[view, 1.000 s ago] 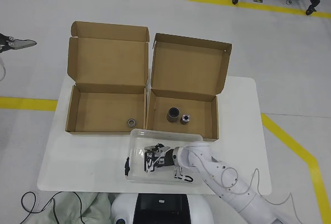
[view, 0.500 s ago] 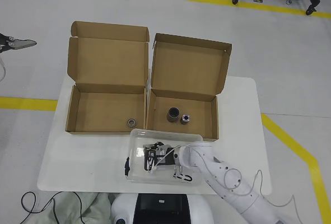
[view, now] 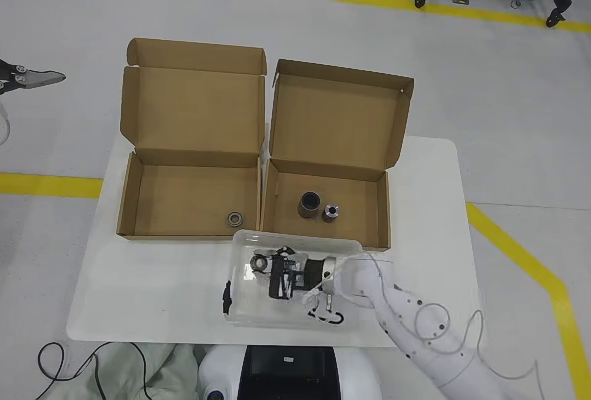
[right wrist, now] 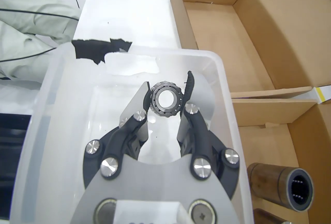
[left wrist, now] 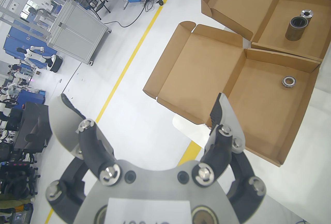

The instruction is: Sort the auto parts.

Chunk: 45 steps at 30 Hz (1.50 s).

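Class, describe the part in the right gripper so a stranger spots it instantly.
On the white table, a clear bin sits before two cardboard boxes. Inside it the right gripper clamps a roller-rimmed metal ring; its twin lies loose in a box.

left cardboard box (view: 175, 195), right cardboard box (view: 360, 228) plain brown — table (view: 425, 200) white. bin (right wrist: 181, 52) clear, tape patch (right wrist: 90, 50) black. roller bearing (right wrist: 166, 111) grey steel — linear bushing (right wrist: 271, 181) dark bronze-brown.
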Available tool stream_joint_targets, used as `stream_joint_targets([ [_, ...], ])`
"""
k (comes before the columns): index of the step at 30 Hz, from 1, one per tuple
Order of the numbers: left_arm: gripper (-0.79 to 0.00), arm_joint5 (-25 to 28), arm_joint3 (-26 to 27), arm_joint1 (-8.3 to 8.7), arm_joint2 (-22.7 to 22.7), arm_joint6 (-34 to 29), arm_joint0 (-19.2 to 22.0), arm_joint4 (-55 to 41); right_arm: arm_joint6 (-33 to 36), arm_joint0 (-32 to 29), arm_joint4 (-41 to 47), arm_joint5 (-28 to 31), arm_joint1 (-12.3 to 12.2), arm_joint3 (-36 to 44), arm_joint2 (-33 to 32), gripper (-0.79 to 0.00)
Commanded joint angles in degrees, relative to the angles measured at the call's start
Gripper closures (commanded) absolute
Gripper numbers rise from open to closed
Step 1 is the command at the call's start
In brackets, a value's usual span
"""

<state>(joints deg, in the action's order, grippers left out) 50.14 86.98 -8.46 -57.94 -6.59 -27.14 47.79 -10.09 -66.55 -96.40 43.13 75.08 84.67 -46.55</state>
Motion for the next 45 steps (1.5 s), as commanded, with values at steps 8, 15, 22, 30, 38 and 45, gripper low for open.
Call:
stream_joint_targets([
  [8,-0.785,0.0,0.0,0.0,0.0,0.0,0.0,0.0,-9.67,-0.63,1.53,-0.34,-0.77,3.52,-1.8,0.0],
  [15,-0.785,0.0,0.0,0.0,0.0,0.0,0.0,0.0,-14.32,-0.27,4.01,-1.87,-0.97,6.11,-3.21,0.0],
  [22,-0.785,0.0,0.0,0.0,0.0,0.0,0.0,0.0,-14.88,0.35,6.04,-3.19,-1.08,10.38,-4.52,0.0],
  [30,-0.785,0.0,0.0,0.0,0.0,0.0,0.0,0.0,-12.86,2.1,9.32,-4.09,-0.97,14.95,-5.82,0.0],
  [38,-0.785,0.0,0.0,0.0,0.0,0.0,0.0,0.0,-11.63,3.85,12.29,-5.09,-0.79,18.32,-7.01,0.0],
  [45,-0.785,0.0,0.0,0.0,0.0,0.0,0.0,0.0,-9.58,5.74,13.39,-5.26,-0.59,20.7,-7.25,0.0],
])
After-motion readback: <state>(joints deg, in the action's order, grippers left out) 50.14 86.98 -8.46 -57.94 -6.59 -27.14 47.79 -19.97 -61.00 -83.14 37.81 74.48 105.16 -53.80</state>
